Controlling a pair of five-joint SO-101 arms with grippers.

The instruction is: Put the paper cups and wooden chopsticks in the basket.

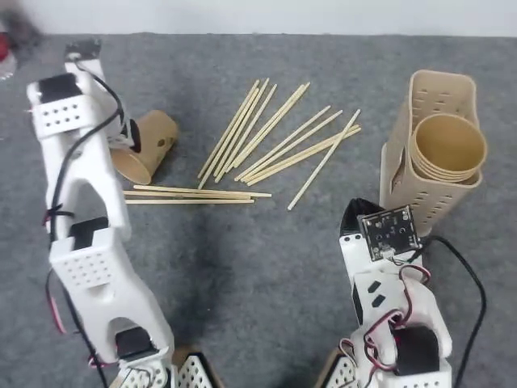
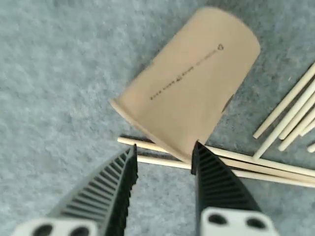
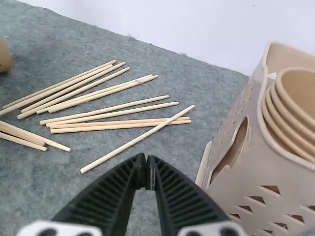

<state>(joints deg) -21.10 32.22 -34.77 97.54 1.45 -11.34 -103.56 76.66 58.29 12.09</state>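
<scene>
Left hand (image 2: pixel 165 147) gapes over grey carpet (image 1: pixel 242 283); right hand (image 3: pixel 146 160) closed, white wall (image 3: pixel 197 24) behind.

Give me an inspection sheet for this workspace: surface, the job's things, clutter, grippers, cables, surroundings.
Surface: grey carpet-like mat, lying flat.
Job's things: basket upright, with stacked paper cups inside; one loose paper cup on its side; wooden chopsticks scattered on the mat.
Clutter: blurred object at the mat's far corner, cannot tell what.
Grippers: left gripper open at the loose paper cup's end; right gripper shut, empty, beside the basket.
Cables: black cable trailing by the right arm.
Surroundings: white wall beyond the mat.
</scene>
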